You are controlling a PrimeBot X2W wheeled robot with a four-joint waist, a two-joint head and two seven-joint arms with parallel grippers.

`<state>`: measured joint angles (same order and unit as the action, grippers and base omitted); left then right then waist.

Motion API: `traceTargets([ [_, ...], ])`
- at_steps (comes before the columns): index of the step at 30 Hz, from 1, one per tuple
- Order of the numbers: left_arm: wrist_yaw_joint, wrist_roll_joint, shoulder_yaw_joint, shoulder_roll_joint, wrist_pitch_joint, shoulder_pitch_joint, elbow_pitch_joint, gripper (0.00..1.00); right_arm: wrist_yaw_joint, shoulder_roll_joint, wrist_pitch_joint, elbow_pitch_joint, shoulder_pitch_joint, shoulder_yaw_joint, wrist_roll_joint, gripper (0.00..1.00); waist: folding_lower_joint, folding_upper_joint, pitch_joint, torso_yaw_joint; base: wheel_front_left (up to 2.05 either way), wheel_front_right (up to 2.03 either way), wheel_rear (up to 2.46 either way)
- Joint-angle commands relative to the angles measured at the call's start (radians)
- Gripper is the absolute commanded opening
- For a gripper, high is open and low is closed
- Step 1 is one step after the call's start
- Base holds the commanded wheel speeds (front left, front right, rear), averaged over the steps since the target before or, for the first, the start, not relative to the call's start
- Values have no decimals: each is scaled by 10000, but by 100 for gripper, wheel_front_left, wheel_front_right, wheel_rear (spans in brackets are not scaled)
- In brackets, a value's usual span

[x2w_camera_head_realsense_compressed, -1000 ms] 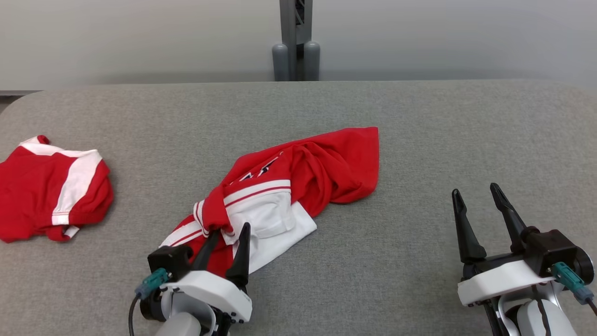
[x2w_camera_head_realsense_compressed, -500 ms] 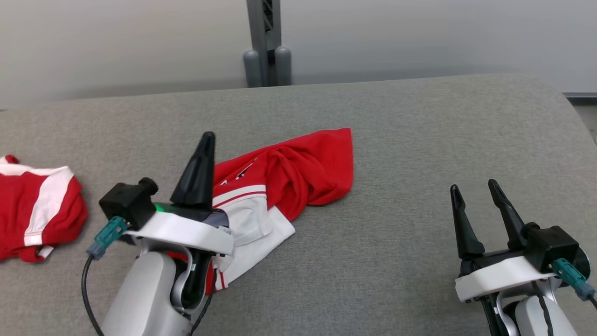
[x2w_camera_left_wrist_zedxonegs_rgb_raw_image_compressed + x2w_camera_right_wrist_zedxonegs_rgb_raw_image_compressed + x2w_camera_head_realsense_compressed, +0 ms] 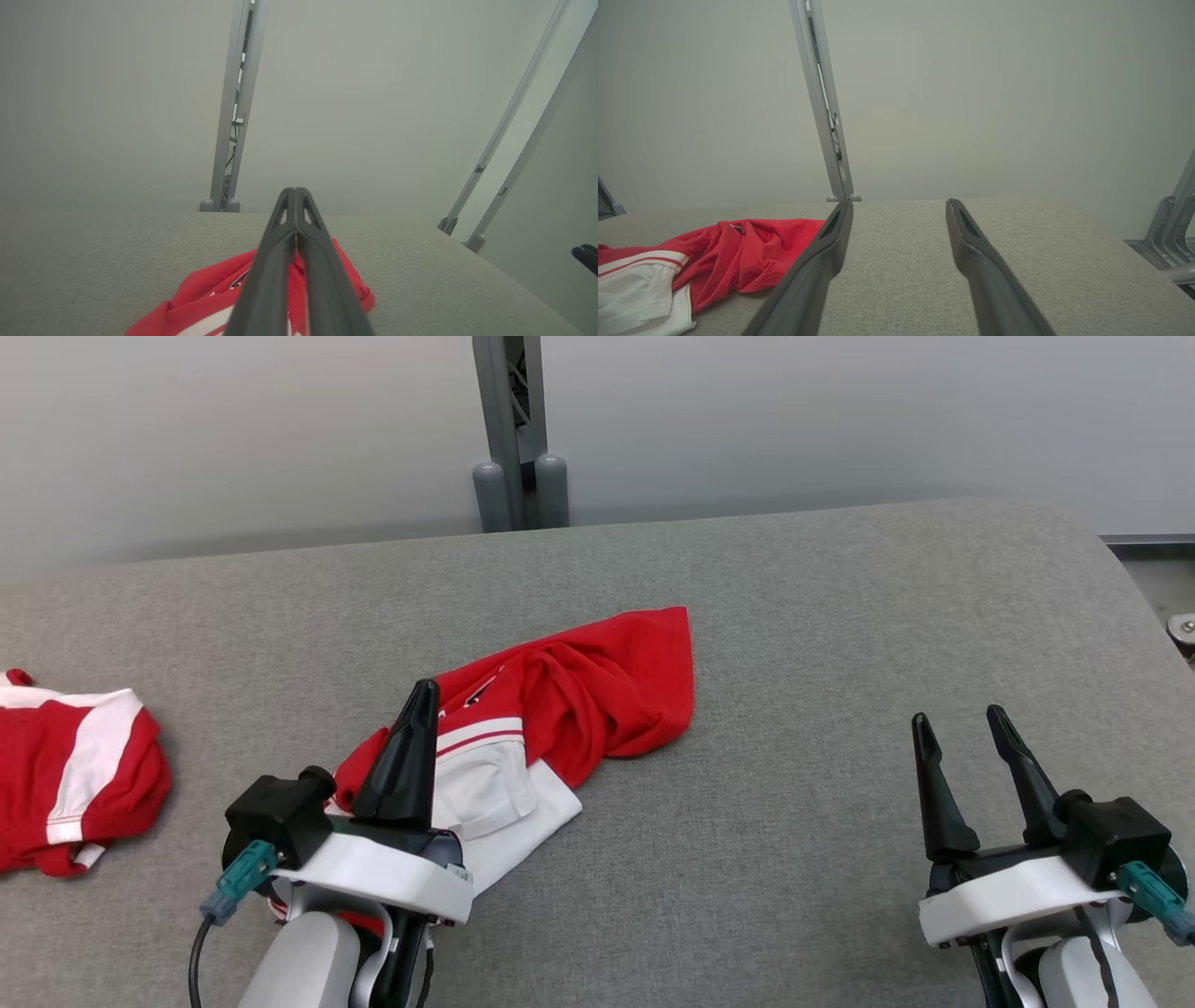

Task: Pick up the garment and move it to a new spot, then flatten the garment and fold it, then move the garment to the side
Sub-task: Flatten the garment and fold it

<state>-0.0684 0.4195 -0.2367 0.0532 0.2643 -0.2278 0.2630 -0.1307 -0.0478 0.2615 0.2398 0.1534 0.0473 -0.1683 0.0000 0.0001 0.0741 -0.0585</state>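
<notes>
Now my left gripper (image 3: pixel 422 695), splayed at the collar a second ago, is clenched above the 7 o'clock end of the red-and-white garment (image 3: pixel 597 691) crumpled mid-table (image 3: pixel 794 616), pinching cloth or not I cannot tell, while my right gripper (image 3: pixel 957 714) stays released at 4 o'clock.

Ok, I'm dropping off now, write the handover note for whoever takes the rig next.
Left gripper: shut, fingers pointing up over the near, white end of the garment; whether it pinches fabric cannot be told.
Right gripper: open, holding nothing, off to the right over the table.
Garment: crumpled mid-table, unfolded. A second red-and-white garment lies at the table's left edge.
Done: nothing visibly complete.
Left: lift and relocate, flatten, fold, move aside.
</notes>
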Motion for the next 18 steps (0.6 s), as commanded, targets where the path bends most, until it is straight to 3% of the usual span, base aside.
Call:
traceTargets([
  [1, 24, -69, 53, 37, 10, 148, -46, 0, -1, -51, 48, -33, -52, -5, -14, 100, 0, -1, -41, 72, 0, 0, 0],
  [13, 292, -350, 569, -11, 10, 1451, -636, 0, -1, -52, 48, -282, -366, 151, 121, 100, 0, -1, -528, 594, 0, 0, 0],
  [18, 628, -302, 692, -6, 10, 2257, -1275, 0, -1, -49, 48, -358, -583, 106, 123, 100, 0, -1, -730, 911, 0, 0, 0],
])
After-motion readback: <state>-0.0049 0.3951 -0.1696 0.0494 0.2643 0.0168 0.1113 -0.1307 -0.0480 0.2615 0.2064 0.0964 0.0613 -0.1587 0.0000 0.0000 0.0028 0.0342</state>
